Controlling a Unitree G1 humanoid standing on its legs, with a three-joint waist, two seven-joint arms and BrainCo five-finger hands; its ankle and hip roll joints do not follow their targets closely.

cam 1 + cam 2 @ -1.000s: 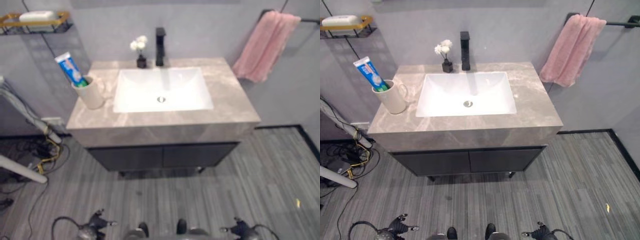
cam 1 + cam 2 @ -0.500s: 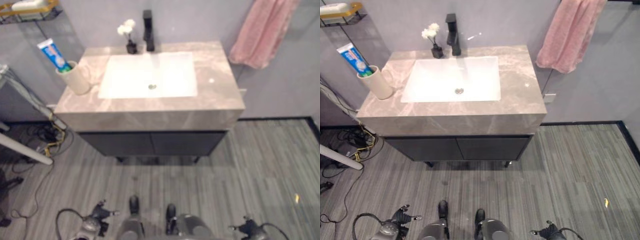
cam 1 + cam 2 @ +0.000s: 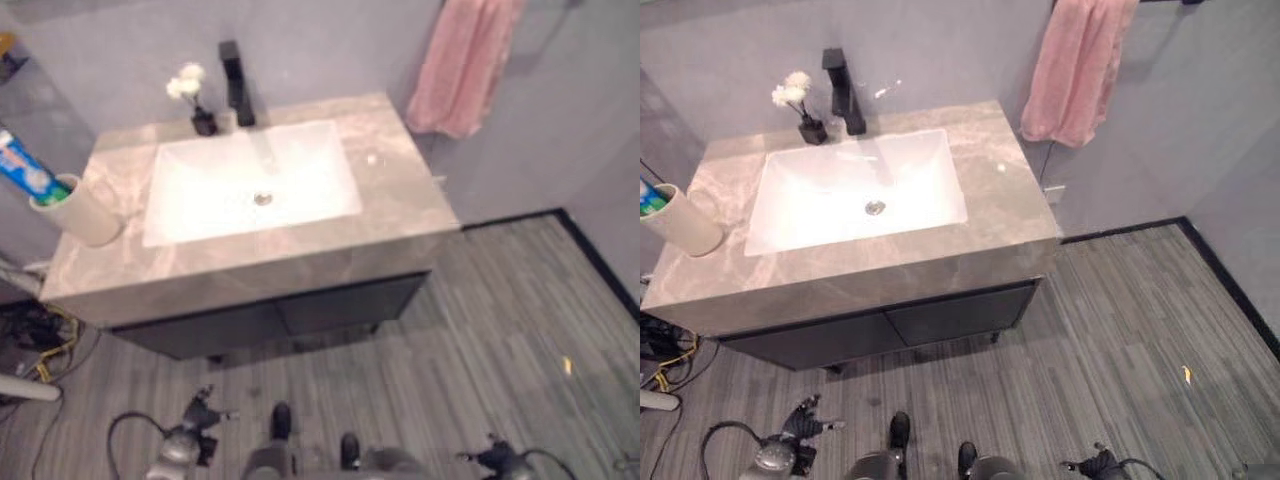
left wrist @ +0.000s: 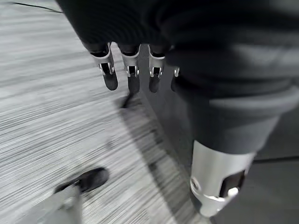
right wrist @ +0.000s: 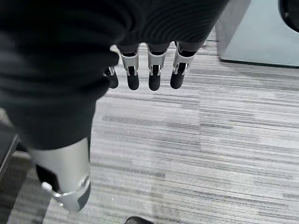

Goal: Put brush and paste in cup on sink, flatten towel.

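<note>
1. Cream ceramic cup point(image 3: 88, 212): stood on the left end of the grey marble-look counter point(image 3: 400, 190), beside the white rectangular basin point(image 3: 250, 180).
2. Blue-and-white toothpaste tube point(image 3: 28, 170): stood upright in the cup, leaning toward the wall. Judged placed.
3. Toothbrush: could not be told apart among the cup's contents; its placement could not be confirmed.
4. Pink terry towel point(image 3: 1075, 65): hung bunched in folds from a dark wall rail, right of the counter and well apart from both hands. Judged not yet flattened; this step remained.
5. Black tall faucet point(image 3: 233, 70) and small dark vase of white flowers point(image 3: 195, 100): stood at the back of the basin.
6. Left hand point(image 4: 133, 70): hung low over the grey striped floor point(image 5: 224, 140), fingers straight and relaxed, thumb apart, holding nothing.
7. Right hand point(image 5: 149, 67): likewise low over the floor, fingers straight in a row, released and empty.
8. Judgement: cup step largely done; the towel called for the robot to approach and raise a hand.
</note>
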